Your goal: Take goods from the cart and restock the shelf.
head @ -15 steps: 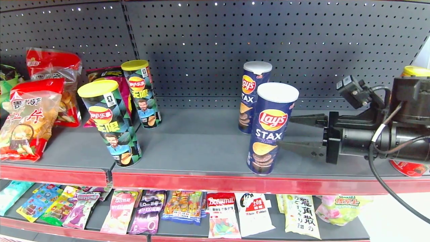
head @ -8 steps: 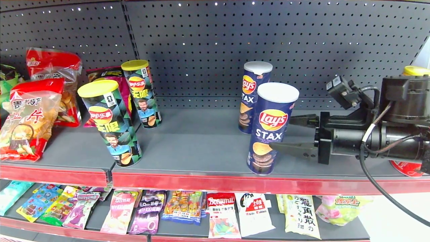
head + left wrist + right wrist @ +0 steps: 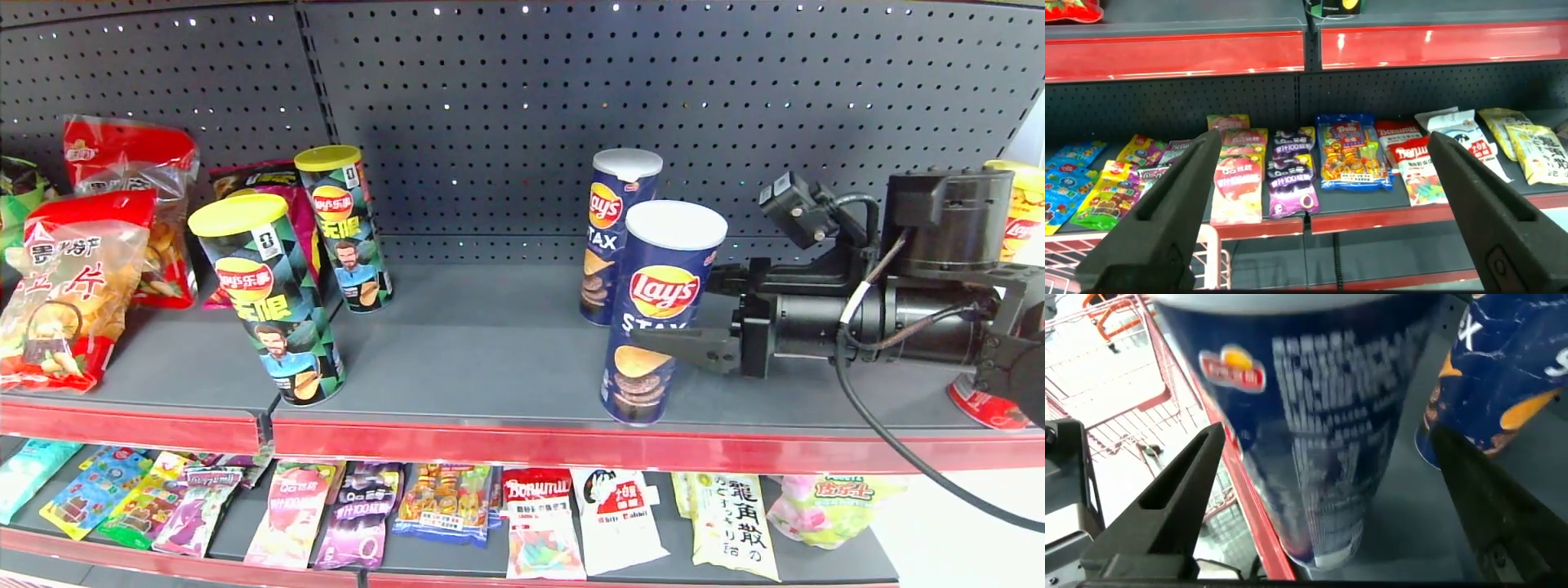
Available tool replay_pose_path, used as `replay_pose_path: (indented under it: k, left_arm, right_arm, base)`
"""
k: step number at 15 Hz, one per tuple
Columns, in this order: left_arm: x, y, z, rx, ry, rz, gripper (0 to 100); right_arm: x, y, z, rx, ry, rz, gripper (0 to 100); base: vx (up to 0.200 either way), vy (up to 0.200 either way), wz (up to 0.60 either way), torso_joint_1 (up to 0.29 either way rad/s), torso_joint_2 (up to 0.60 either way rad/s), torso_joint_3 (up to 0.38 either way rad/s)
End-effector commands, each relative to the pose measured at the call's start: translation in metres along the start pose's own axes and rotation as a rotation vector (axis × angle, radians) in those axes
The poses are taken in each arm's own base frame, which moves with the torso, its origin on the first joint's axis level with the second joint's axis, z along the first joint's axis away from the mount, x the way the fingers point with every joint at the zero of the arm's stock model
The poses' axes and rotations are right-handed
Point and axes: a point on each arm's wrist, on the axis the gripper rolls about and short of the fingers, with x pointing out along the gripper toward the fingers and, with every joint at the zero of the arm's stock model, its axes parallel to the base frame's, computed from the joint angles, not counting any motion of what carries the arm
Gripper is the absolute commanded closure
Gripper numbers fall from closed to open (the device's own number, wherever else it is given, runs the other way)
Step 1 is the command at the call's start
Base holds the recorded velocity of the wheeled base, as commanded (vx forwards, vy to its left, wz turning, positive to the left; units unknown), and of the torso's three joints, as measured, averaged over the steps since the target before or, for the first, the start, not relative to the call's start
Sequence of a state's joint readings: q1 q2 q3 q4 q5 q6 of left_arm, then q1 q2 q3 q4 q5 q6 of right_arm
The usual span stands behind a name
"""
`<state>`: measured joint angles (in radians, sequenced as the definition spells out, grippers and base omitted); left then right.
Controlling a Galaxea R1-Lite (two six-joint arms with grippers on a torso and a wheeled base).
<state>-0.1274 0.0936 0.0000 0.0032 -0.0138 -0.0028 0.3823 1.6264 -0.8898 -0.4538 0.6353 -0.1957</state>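
Your right gripper (image 3: 673,310) has moved left along the shelf (image 3: 490,343) in the last second. Its wide-open fingers now stand on both sides of the front blue can (image 3: 665,261); before, the tips were only beside it. It holds nothing yet. In the right wrist view there is a gap on each side of the can, though the near finger maybe touches it, I cannot be sure. The can stands upright close to the shelf's front edge, so I judge this is a new grasp to set it better, not a finished placing. The second blue can (image 3: 616,229) stands just behind it and limits a push backward. The green cans (image 3: 269,302) are well apart to the left. Your left gripper (image 3: 1324,139) hangs low, fingers wide open and empty, facing the bags (image 3: 1355,155) on the lower shelf
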Motion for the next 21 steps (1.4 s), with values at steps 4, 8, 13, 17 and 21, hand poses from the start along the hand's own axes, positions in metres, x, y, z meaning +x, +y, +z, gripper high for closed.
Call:
replay_pose_path:
  k: [4, 8, 13, 17, 21]
  left_arm:
    - [0.000, 0.000, 0.000, 0.000, 0.001, 0.000, 0]
    - [0.000, 0.000, 0.000, 0.000, 0.001, 0.000, 0]
    - [0.000, 0.000, 0.000, 0.000, 0.000, 0.000, 0]
    - [0.000, 0.000, 0.000, 0.000, 0.001, 0.000, 0]
    - [0.000, 0.000, 0.000, 0.000, 0.001, 0.000, 0]
  right_arm:
    - [0.012, -0.002, -0.008, -0.024, 0.004, 0.015, 100]
    - [0.023, -0.005, -0.013, -0.048, -0.041, -0.005, 100]
    - [0.021, -0.003, -0.002, -0.056, -0.079, 0.044, 100]
    - [0.025, -0.005, 0.009, -0.042, -0.118, 0.118, 100]
    - [0.032, -0.009, 0.006, -0.034, -0.116, 0.161, 100]
  base:
    - [0.000, 0.000, 0.00, 0.000, 0.00, 0.000]
    - [0.000, 0.000, 0.00, 0.000, 0.00, 0.000]
    - [0.000, 0.000, 0.00, 0.000, 0.00, 0.000]
    - [0.000, 0.000, 0.00, 0.000, 0.00, 0.000]
    - [0.000, 0.000, 0.00, 0.000, 0.00, 0.000]
